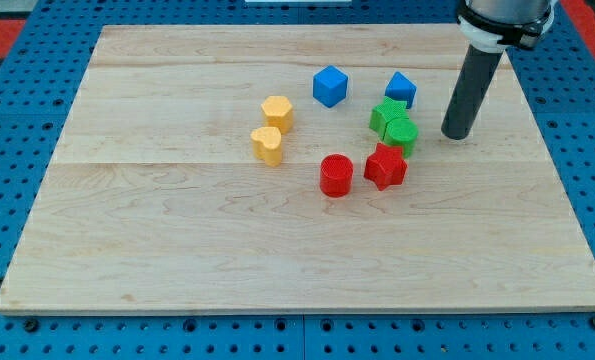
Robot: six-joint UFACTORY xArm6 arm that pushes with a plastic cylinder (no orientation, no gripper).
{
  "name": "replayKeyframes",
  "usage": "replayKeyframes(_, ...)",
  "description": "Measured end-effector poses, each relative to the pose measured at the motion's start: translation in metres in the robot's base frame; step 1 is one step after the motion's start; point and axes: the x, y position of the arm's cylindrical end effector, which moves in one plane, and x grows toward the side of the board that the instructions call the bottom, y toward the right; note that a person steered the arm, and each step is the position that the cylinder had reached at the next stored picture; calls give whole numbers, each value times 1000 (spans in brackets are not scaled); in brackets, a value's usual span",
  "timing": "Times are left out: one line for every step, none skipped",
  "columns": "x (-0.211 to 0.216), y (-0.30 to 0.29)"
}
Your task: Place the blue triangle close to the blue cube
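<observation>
The blue cube (pixel 329 86) sits on the wooden board (pixel 177 230) above the middle. The blue triangle (pixel 401 88) lies to its right, about a block's width away, touching the top of a green block. My tip (pixel 456 134) rests on the board to the right of and slightly below the blue triangle, apart from it and just right of the green blocks.
Two green blocks (pixel 393 122) sit pressed together below the blue triangle. A red star (pixel 385 166) and a red cylinder (pixel 336 175) lie below them. Two yellow blocks (pixel 272 128) sit left of the blue cube. A blue pegboard (pixel 17 120) surrounds the board.
</observation>
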Motion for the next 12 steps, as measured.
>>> replayKeyframes(-11, 8)
replayKeyframes(-14, 48)
replayKeyframes(-41, 84)
replayKeyframes(-51, 48)
replayKeyframes(-88, 29)
replayKeyframes(-89, -26)
replayKeyframes(-89, -75)
replayKeyframes(-88, -115)
replayKeyframes(-91, -84)
replayKeyframes(-102, -44)
replayKeyframes(-79, -36)
replayKeyframes(-66, -59)
